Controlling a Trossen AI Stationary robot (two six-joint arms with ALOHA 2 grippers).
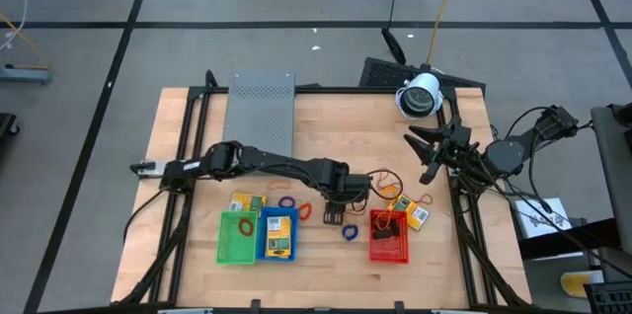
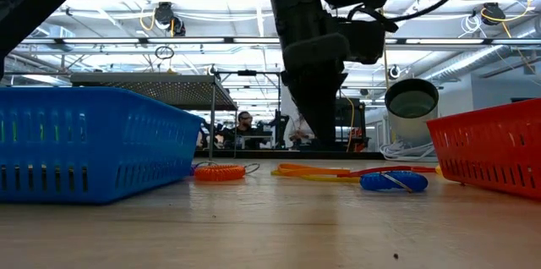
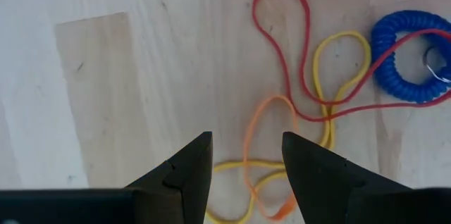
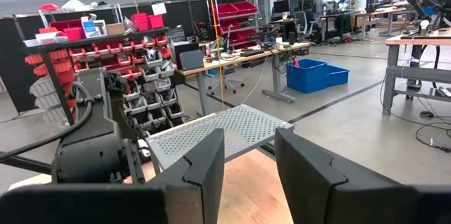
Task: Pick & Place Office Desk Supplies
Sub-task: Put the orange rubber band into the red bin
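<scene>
Wooden tabletop (image 1: 197, 126), mid-table: left gripper (image 3: 246, 171) hangs with fingers apart, empty, over tangled rubber bands (image 3: 282, 104). They look light, floppy, snag-prone, so pinch one strand. Right gripper (image 4: 250, 175) waits far right, parted, empty.

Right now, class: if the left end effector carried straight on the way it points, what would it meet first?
Most likely the orange rubber-band loop, lying between the open fingers of the left end effector, tangled with the yellow loop on the wooden table. Depth is uncertain.

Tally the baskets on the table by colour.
Green basket: 1
Blue basket: 1
Red basket: 1
Total: 3
</scene>
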